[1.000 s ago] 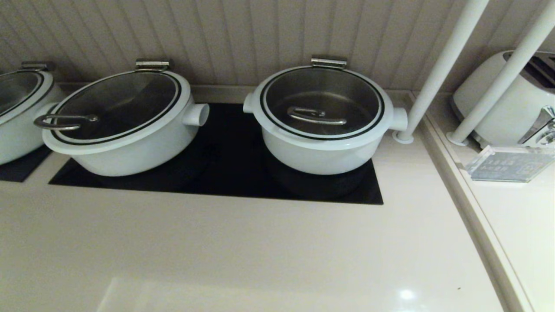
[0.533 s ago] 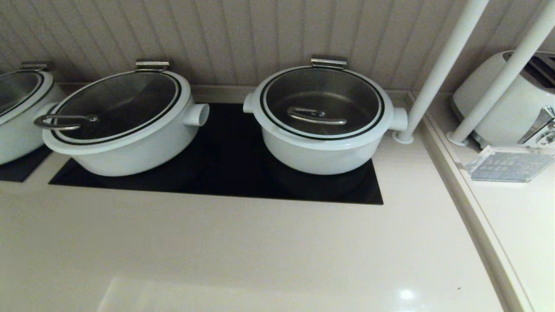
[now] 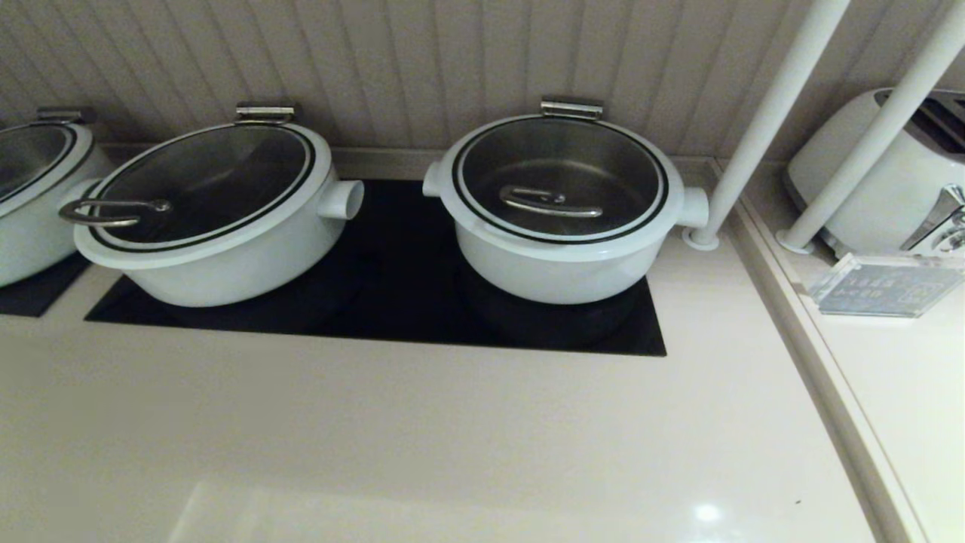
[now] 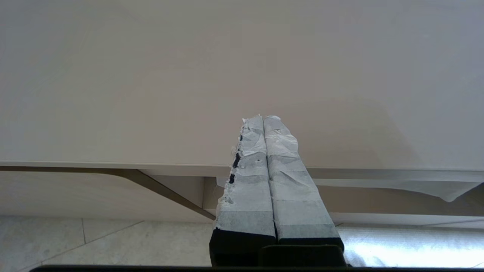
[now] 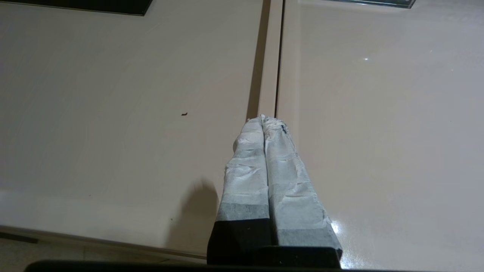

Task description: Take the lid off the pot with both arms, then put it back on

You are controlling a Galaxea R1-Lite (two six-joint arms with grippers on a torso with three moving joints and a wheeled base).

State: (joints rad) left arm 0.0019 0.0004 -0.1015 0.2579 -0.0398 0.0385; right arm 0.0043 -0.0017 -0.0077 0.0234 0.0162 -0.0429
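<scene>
The round white pot [image 3: 558, 271] stands on the black cooktop [image 3: 399, 302] at the back right in the head view. Its glass lid [image 3: 490, 158] with a white rim and a curved steel loop handle [image 3: 550, 202] sits closed on it. Neither arm shows in the head view. My left gripper [image 4: 263, 118] is shut and empty, at the counter's front edge with the floor below. My right gripper [image 5: 264, 118] is shut and empty, low over the beige counter by the seam between the two counter sections, near the front edge.
A wider white pot [image 3: 226, 256] with a loop-handled lid [image 3: 113, 211] stands left of the task pot, and a third pot [image 3: 30, 188] shows at the far left. Two white posts [image 3: 761, 128], a white toaster [image 3: 889, 166] and a clear sign holder [image 3: 882, 290] stand at the right.
</scene>
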